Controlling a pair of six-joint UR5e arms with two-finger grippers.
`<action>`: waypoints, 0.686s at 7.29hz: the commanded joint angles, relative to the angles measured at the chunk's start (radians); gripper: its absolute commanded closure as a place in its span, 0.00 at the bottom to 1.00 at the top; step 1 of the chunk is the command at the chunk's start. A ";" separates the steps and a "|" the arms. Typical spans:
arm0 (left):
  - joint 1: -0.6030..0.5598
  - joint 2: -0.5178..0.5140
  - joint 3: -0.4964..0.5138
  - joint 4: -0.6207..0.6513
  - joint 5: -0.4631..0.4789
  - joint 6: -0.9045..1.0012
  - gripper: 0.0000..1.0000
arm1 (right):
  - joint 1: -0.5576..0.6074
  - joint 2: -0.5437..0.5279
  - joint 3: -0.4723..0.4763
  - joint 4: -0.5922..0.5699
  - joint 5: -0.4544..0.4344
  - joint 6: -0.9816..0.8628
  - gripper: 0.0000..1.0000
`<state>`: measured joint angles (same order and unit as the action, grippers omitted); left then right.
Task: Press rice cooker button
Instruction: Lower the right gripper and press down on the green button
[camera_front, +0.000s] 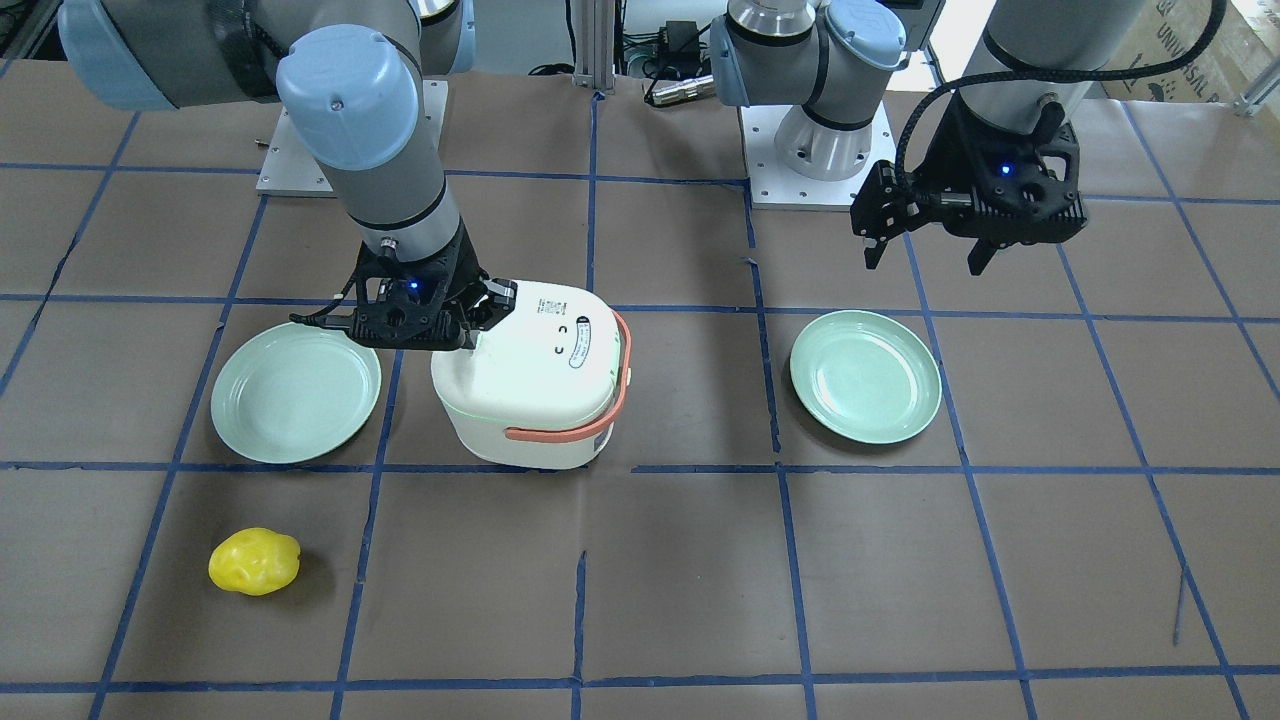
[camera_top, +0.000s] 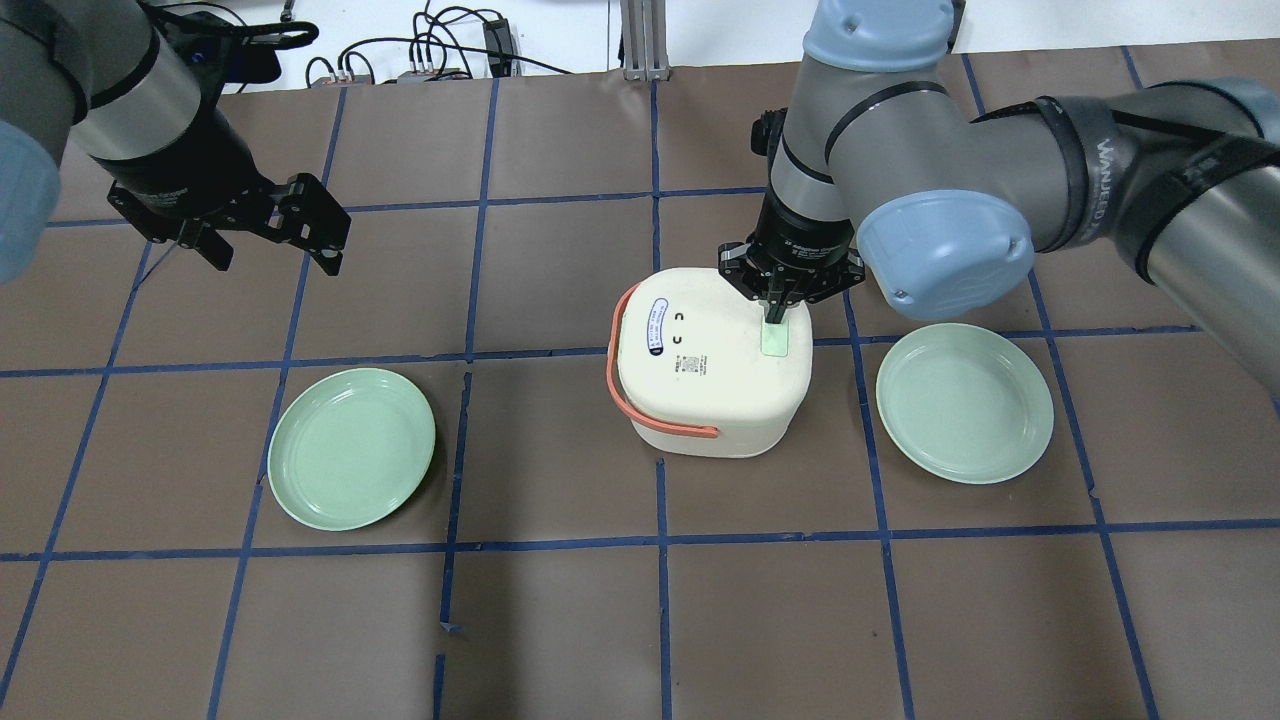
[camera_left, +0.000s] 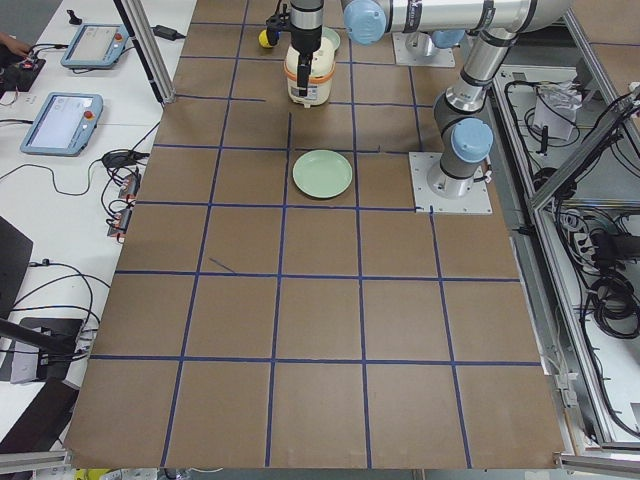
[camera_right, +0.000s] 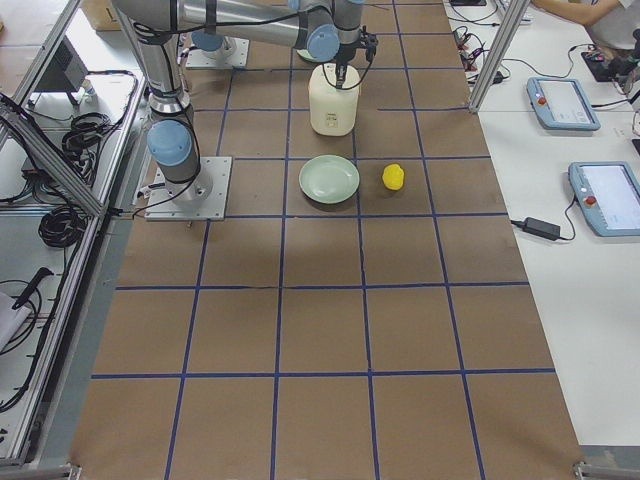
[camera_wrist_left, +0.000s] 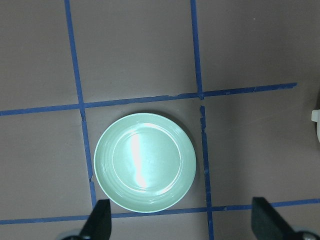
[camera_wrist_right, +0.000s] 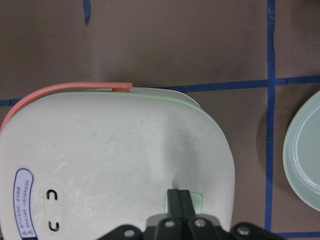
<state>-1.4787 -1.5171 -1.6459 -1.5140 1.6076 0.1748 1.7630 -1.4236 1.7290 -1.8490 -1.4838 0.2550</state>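
The right gripper (camera_wrist_right: 178, 199) points straight down with its two black fingers clenched together into one tip, grasping nothing. That tip rests on the pale green rectangular button (camera_top: 777, 344) set into the lid of the white plastic rice cooker (camera_top: 700, 372). In the right wrist view the fingers cover the middle of the button, and only its edges show on either side.

The cooker stands upright near the middle of the brown paper-covered table (camera_top: 560, 620), which is marked into squares by blue tape lines (camera_top: 660, 545). Its lid is a rounded square, scuffed with faint scratches, and the button sits at the edge nearest the right arm's side. At the opposite edge is an oval blue-edged label (camera_top: 653, 325). A salmon-orange carrying handle (camera_top: 630, 400) is folded down around that far side and the front, well away from the button.

A round pale green plate (camera_top: 965, 402) lies just beside the cooker on the right arm's side, not touching it. A second pale green plate (camera_top: 352, 462) lies farther off on the other side. The left gripper (camera_top: 272, 258) hangs above the table beyond that plate, its fingers spread wide and holding nothing. A lumpy yellow object (camera_front: 254, 561) lies on the operators' side of the first plate, apart from everything.
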 joint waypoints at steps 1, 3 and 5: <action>0.000 0.000 0.000 0.000 0.000 0.000 0.00 | -0.002 0.000 0.021 -0.004 -0.001 -0.002 0.93; 0.000 0.000 0.000 0.000 0.000 0.000 0.00 | -0.002 0.000 0.021 -0.006 0.004 -0.002 0.93; 0.000 0.000 0.000 0.000 0.000 0.000 0.00 | -0.002 -0.001 0.018 -0.004 0.008 0.001 0.93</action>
<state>-1.4788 -1.5171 -1.6459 -1.5140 1.6076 0.1749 1.7609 -1.4237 1.7492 -1.8532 -1.4791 0.2545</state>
